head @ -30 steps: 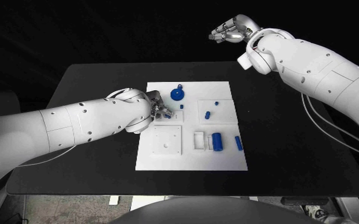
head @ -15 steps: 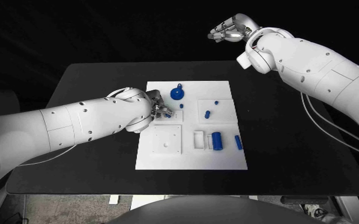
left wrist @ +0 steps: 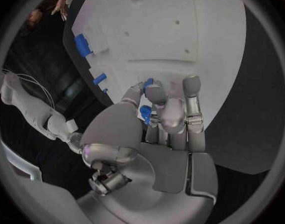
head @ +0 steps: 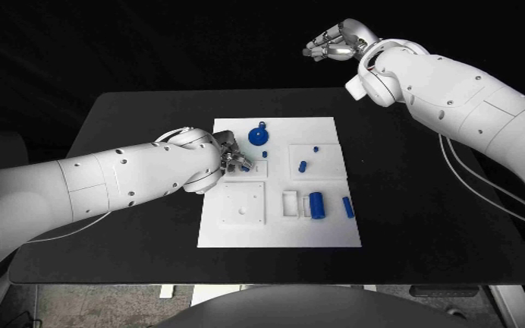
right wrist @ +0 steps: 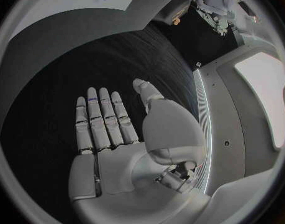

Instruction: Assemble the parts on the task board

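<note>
Blue and small, a part (left wrist: 146,113) sits pinched in the left hand (head: 233,158) just above the task board's (head: 328,233) left-side square seat, while the right hand (head: 334,42) hangs open, well behind the board.

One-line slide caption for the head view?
Left hand pinches a small blue part over the task board; right hand raised, open.

I see the white task board (head: 279,225) lying flat mid-worktop. Blue parts sit on it: a round one (head: 258,137) at its far end, a cylinder (head: 317,206) near its right edge.
</note>
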`<state>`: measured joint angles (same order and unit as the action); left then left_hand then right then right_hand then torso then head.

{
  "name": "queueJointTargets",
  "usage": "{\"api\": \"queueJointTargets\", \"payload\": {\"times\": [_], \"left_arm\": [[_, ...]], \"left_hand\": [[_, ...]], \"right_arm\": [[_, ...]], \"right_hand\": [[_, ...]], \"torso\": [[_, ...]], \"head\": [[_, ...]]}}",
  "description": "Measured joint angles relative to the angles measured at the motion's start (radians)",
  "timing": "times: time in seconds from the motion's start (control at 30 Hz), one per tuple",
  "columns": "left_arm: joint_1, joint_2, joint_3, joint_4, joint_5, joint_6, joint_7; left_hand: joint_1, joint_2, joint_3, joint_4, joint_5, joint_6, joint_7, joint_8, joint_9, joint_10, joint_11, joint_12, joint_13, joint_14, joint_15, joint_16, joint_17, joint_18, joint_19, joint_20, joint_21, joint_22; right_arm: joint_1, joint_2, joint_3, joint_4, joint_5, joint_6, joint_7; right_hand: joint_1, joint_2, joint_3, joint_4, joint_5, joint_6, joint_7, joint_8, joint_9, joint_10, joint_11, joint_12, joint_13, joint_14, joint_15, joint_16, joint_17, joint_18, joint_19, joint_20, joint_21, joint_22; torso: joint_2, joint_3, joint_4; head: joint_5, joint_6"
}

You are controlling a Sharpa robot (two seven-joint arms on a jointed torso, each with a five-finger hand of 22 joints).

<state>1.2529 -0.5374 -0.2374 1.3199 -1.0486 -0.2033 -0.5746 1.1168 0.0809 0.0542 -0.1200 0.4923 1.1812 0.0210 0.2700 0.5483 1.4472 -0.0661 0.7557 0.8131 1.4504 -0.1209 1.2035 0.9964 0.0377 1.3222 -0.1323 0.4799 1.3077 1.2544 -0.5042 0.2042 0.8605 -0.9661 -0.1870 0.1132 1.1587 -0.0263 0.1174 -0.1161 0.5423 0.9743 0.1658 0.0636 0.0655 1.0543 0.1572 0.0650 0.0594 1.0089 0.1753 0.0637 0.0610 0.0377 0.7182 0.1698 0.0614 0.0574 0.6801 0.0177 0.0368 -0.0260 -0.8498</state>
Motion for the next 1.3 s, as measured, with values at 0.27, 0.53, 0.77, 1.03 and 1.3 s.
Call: {"api": "queueJointTargets", "payload": {"times": [0.27,0.53,0.77,1.03,1.3], "left_arm": [[-0.001,0.0,0.0,0.002,-0.025,0.007,0.0],[0.0,0.001,0.001,0.003,-0.055,0.017,-0.002],[0.0,0.001,0.001,0.004,-0.068,0.024,-0.002],[0.0,0.002,0.001,0.003,-0.073,0.028,-0.001],[0.0,0.002,0.002,0.002,-0.073,0.031,-0.001]], "left_hand": [[0.0,0.0,0.0,0.0,-0.002,0.004,0.004,0.0,-0.002,0.0,0.0,0.0,-0.001,-0.001,0.001,0.0,0.0,0.0,0.0,0.0,0.0,0.0],[0.0,0.0,-0.001,-0.001,-0.002,0.005,0.002,0.0,-0.006,0.002,0.002,0.0,-0.001,-0.002,0.002,0.0,0.0,0.0,0.0,0.0,0.0,0.0],[0.0,0.0,-0.001,-0.001,-0.002,0.005,0.002,0.0,-0.009,0.002,0.002,-0.004,-0.004,-0.002,0.002,0.0,0.0,0.0,0.0,0.0,0.0,0.0],[0.0,0.0,-0.001,-0.001,-0.004,0.01,0.004,-0.003,-0.009,0.003,0.002,-0.004,-0.005,-0.002,0.002,0.0,0.0,0.0,0.004,0.004,0.0,0.0],[-0.005,0.005,0.0,0.009,-0.056,0.012,0.006,-0.004,-0.008,0.003,0.002,-0.004,-0.01,-0.002,0.002,0.0,0.0,0.0,0.004,0.004,0.0,0.0]], "right_arm": [[-0.001,0.0,0.0,0.001,0.0,0.001,0.0],[-0.001,-0.001,0.0,0.007,0.0,0.001,0.001],[-0.002,-0.001,0.0,0.008,0.0,0.002,0.001],[-0.002,-0.001,0.0,0.008,0.0,0.003,0.001],[-0.002,-0.001,0.0,0.008,0.0,0.004,0.001]], "right_hand": [[0.0,0.0,0.0,0.0,0.001,0.0,0.0,0.0,0.0,0.0,0.0,0.0,0.0,-0.002,-0.002,0.0,0.0,0.0,-0.002,0.002,0.0,0.0],[0.0,0.0,0.0,0.0,0.005,0.0,0.0,0.0,0.0,0.0,0.0,0.0,0.0,-0.003,-0.003,0.0,0.0,0.0,-0.004,0.004,0.0,0.0],[0.0,0.0,0.0,0.0,0.005,0.0,0.0,0.0,0.0,0.0,0.0,0.0,0.0,-0.003,-0.003,0.0,0.0,0.0,-0.004,0.004,0.0,0.0],[0.0,0.0,0.0,0.0,0.005,0.0,0.0,0.0,0.0,0.0,0.0,0.0,0.0,-0.003,-0.003,0.0,0.0,0.0,-0.004,0.004,0.0,-0.001],[0.0,0.0,0.0,0.0,0.01,0.0,0.0,0.0,0.0,0.0,0.0,0.0,0.0,-0.007,0.0,0.0,-0.001,0.0,-0.006,0.001,0.0,-0.001]], "torso": [[-0.001,-0.0007,0.0007],[-0.001,-0.0013,0.0005],[-0.001,-0.0012,0.0003],[-0.001,-0.0007,-0.0002],[0.0,0.0,-0.0007]], "head": [[0.0,-0.001],[0.002,-0.002],[0.003,-0.002],[0.003,-0.003],[0.001,-0.004]]}}
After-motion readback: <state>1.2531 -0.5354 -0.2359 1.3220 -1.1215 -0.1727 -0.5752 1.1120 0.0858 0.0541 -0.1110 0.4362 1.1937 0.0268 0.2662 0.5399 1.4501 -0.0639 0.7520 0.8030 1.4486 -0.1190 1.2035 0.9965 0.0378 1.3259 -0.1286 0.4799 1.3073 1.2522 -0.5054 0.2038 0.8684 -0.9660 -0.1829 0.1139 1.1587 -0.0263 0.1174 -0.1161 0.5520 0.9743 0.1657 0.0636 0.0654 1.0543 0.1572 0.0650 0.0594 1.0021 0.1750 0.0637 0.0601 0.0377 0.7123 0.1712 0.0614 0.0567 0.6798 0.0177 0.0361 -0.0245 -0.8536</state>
